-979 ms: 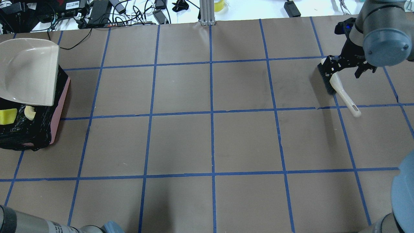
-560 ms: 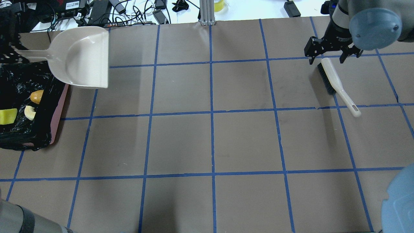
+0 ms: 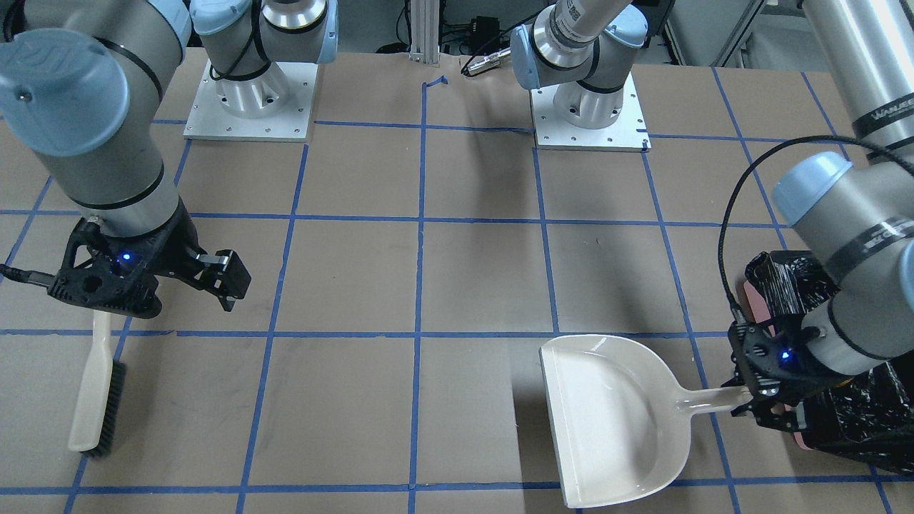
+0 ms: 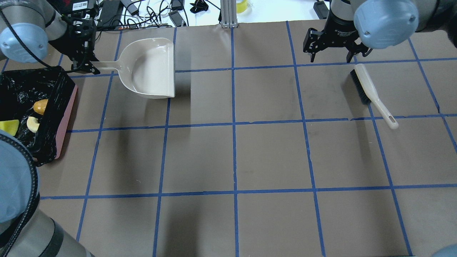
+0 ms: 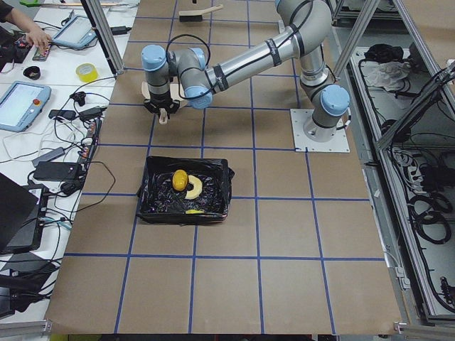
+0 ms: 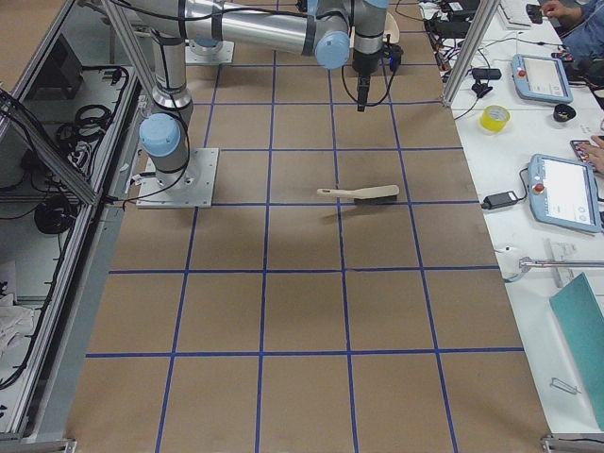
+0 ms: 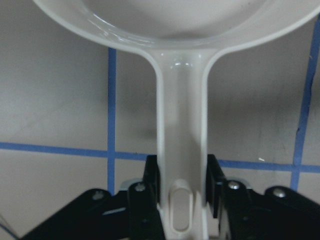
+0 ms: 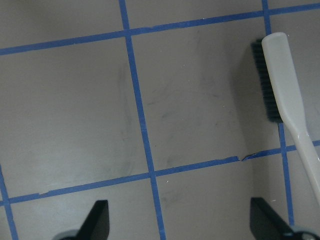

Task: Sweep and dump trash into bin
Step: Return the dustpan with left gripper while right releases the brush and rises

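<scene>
The pink bin (image 4: pixel 66 119) with its black bag stands at the table's left edge. In it lie the amber piece (image 4: pixel 40 105), the tan croissant (image 4: pixel 33 124) and the yellow-green wedge (image 4: pixel 8 127); all three also show in the exterior left view (image 5: pixel 186 186). My left gripper (image 4: pixel 85 67) is shut on the handle of the off-white dustpan (image 4: pixel 151 67), which is empty and held to the right of the bin. The left wrist view shows the handle (image 7: pixel 182 125) clamped between both fingers. My right gripper (image 4: pixel 331 57) is open and empty, just beyond the head of the brush (image 4: pixel 367 89).
The brush lies flat on the table at the right, bristles to the left, and also shows in the right wrist view (image 8: pixel 285 85) and the front view (image 3: pixel 93 400). Cables and power bricks (image 4: pixel 107 14) lie past the table's far edge.
My left gripper has carried the dustpan from above the bin to the right, uncovering the trash inside. My right gripper has moved off the brush, farther and leftward. The brush has stayed put.
</scene>
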